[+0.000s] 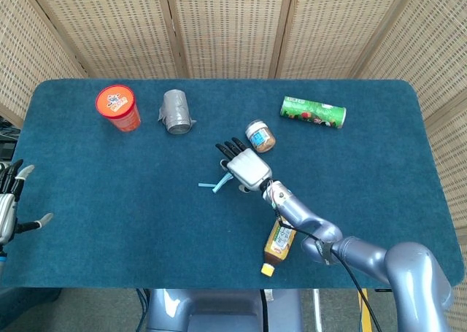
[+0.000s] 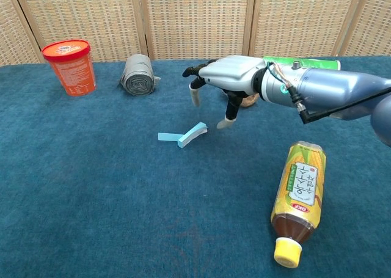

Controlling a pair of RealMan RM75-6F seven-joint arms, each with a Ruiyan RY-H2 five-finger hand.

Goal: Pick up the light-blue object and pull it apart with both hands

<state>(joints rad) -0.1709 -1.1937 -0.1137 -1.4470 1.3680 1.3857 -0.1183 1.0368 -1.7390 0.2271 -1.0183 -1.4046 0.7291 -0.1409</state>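
Observation:
The light-blue object (image 1: 216, 184) (image 2: 185, 135) is a small bent clip lying flat near the middle of the blue table. My right hand (image 1: 244, 166) (image 2: 221, 76) hovers just right of and above it, fingers spread and curved down, holding nothing. In the chest view one fingertip hangs close beside the clip's right end without touching it. My left hand (image 1: 9, 204) stays at the far left edge of the head view, fingers apart and empty; the chest view does not show it.
A tea bottle (image 1: 279, 238) (image 2: 298, 200) lies under my right forearm. A small jar (image 1: 260, 136), a green chip can (image 1: 313, 112), a grey roll (image 1: 175, 112) (image 2: 137, 74) and an orange cup (image 1: 118, 107) (image 2: 70, 66) stand further back.

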